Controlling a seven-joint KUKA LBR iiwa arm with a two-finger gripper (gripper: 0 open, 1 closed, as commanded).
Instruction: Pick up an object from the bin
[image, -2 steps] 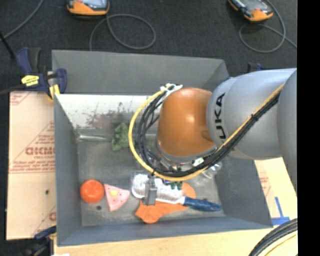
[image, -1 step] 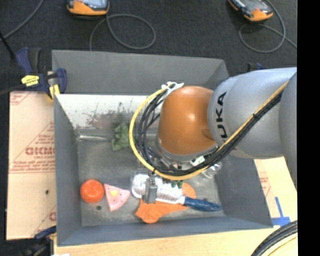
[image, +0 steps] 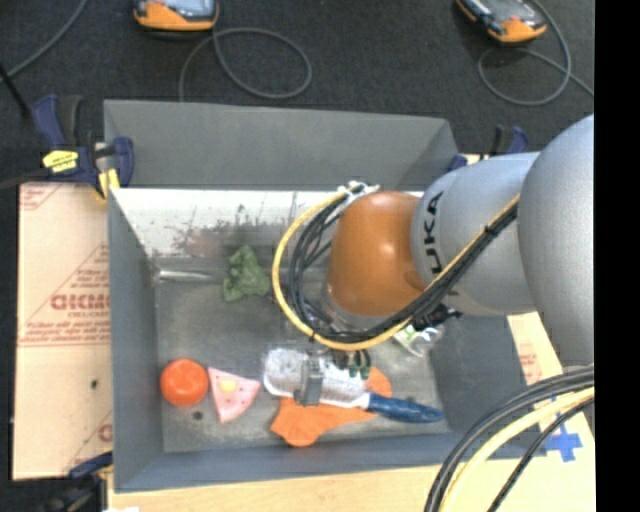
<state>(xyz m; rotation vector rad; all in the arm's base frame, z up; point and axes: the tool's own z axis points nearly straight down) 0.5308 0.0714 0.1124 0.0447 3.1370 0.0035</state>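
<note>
The gripper (image: 313, 384) sits low near the front of the bin (image: 135, 330), over a whitish lump (image: 283, 370) beside an orange scrap (image: 303, 423); whether it's open or closed, I can't tell.

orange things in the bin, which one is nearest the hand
The flat orange piece at the front, right by the hand; the round orange one sits apart, far left.

One each — orange ball (image: 184, 382), pink wedge (image: 233, 394), green lump (image: 243, 273)
</note>
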